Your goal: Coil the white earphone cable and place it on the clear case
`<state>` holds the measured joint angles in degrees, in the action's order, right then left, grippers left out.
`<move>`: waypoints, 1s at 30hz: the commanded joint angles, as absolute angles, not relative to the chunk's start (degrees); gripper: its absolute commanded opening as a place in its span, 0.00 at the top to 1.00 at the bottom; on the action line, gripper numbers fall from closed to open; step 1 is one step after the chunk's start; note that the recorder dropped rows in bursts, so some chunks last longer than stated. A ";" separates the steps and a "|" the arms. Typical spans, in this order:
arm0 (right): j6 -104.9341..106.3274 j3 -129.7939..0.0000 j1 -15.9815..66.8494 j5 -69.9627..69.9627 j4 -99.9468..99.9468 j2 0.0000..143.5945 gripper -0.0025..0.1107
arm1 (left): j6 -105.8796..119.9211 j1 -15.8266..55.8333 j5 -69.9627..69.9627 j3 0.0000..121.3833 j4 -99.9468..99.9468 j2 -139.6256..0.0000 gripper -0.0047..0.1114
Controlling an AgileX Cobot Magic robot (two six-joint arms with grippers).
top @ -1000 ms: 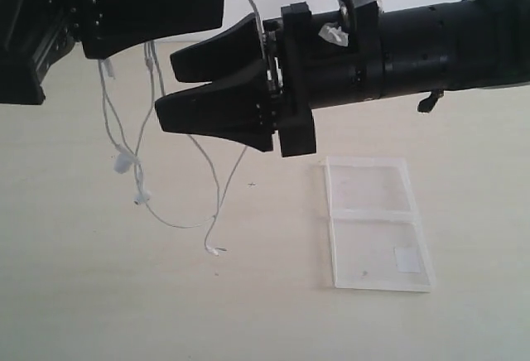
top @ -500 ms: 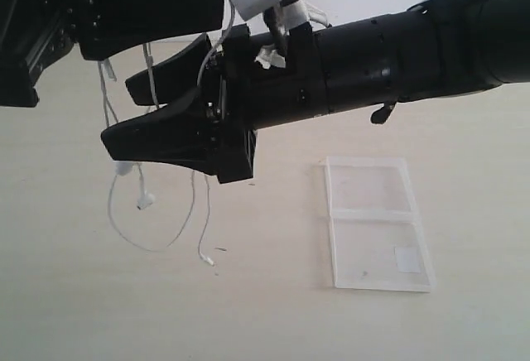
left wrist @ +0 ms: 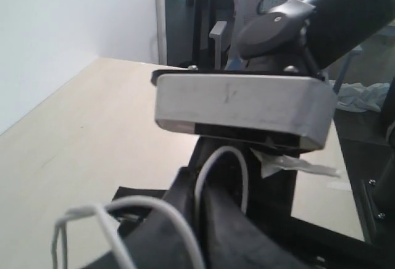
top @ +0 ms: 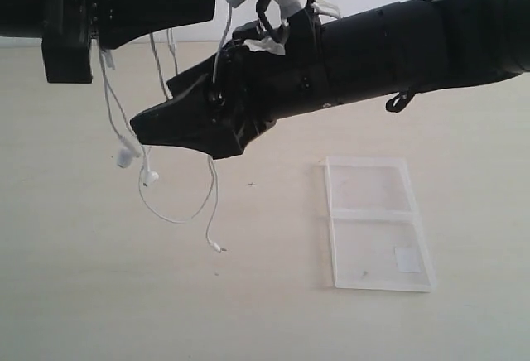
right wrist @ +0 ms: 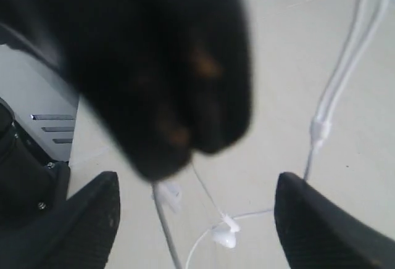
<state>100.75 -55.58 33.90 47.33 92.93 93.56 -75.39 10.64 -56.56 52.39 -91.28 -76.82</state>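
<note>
The white earphone cable [top: 178, 216] hangs in loose loops above the table from my left gripper [top: 207, 1], which is shut on it at the top left. Two earbuds [top: 126, 156] dangle low, and the plug [top: 217, 247] hangs lowest. The left wrist view shows the cable [left wrist: 223, 155] arching out from between the closed jaws of the left gripper [left wrist: 200, 186]. My right gripper [top: 153, 133] reaches across the middle, just under the left one and among the hanging strands. Its fingers [right wrist: 333, 223] are spread wide, with an earbud [right wrist: 225, 237] and thin strands in the gap, touching neither finger. The clear case [top: 377, 224] lies open and flat at right.
The right arm's black forearm [top: 397, 38] spans the upper right, above the case. The right arm's grey wrist camera [left wrist: 241, 105] sits close in front of the left gripper. The left gripper's dark blurred body [right wrist: 160, 65] fills much of the right wrist view. A light tabletop [top: 99, 295] lies below.
My right gripper has shifted a little and turned, still under the left gripper among the strands. The hanging cable has swayed and its loops have shifted. The left gripper stays shut.
</note>
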 commanded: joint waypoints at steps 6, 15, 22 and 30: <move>96.69 -55.91 33.99 39.55 91.78 92.21 0.38 | -76.87 10.54 -55.24 52.85 -90.88 -76.74 0.96; 107.36 -55.91 33.99 48.93 98.63 93.70 0.38 | -76.77 10.54 -60.56 52.85 -89.78 -76.74 0.96; 111.51 -55.91 33.99 52.16 99.51 95.12 0.38 | -76.77 10.54 -65.58 52.85 -89.78 -76.74 0.96; 113.80 -55.91 33.99 60.10 99.95 95.90 0.38 | -76.64 10.54 -66.98 52.85 -89.78 -76.74 0.96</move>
